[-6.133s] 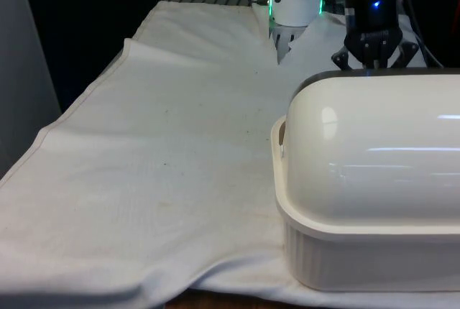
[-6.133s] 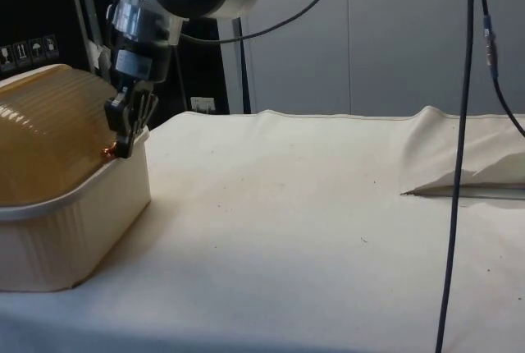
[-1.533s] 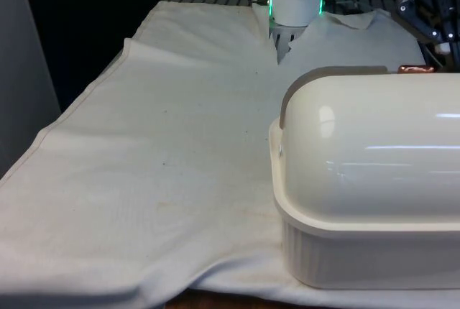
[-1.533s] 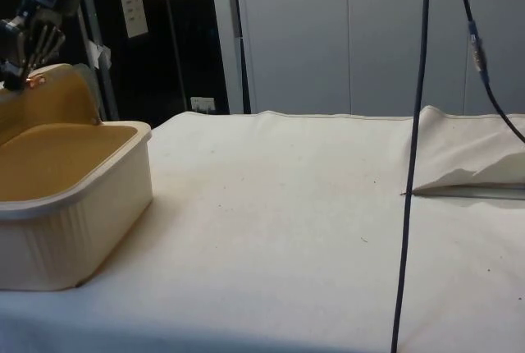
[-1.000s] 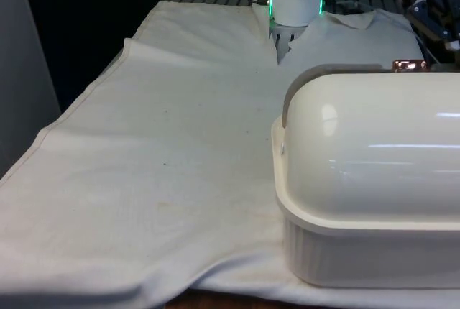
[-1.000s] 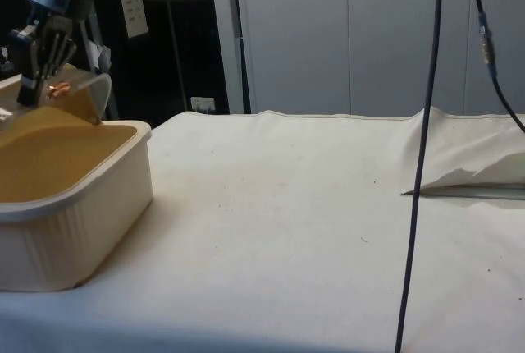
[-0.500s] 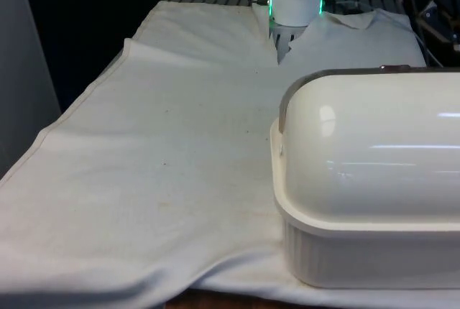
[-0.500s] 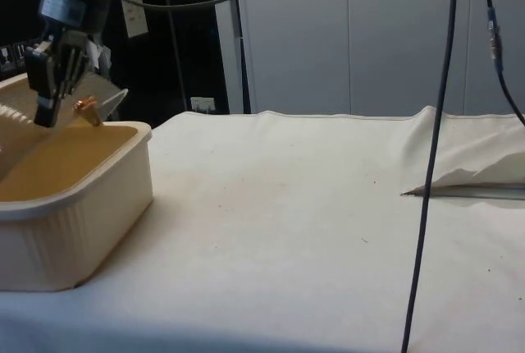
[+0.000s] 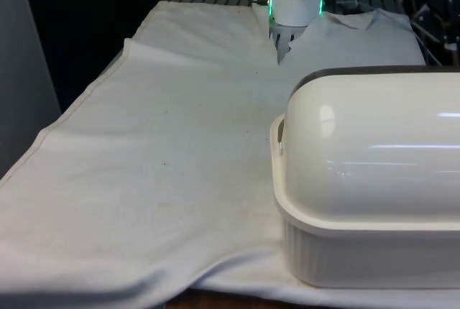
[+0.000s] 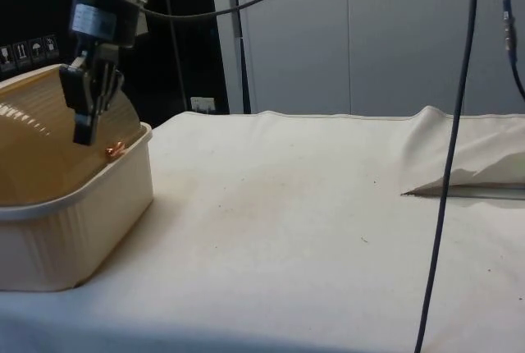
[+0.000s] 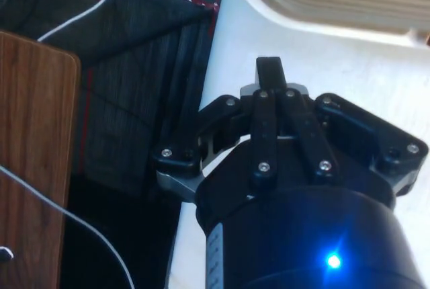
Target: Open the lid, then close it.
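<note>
1 table under 1 white cloth (image 9: 165, 144), creased at the near edge in the front view. 1 cream bread box (image 9: 366, 244) sits at the front view's right, near edge, ribbed lower walls. 1 domed lid (image 9: 374, 151) on it, rolled down over the box; in the side view the lid (image 10: 41, 139) looks amber and ribbed, its lower edge at the box rim (image 10: 123, 160). 1 small copper knob (image 10: 114, 151) sits at that lower edge, right by the rim. 1 black gripper (image 10: 85, 123) hangs left of the knob in the side view, pointing down, close beside the lid front. Wrist view: gripper (image 11: 270, 74) fingers pressed together, holding nothing. 2 dark cables (image 10: 447, 172) hang in the side view.
</note>
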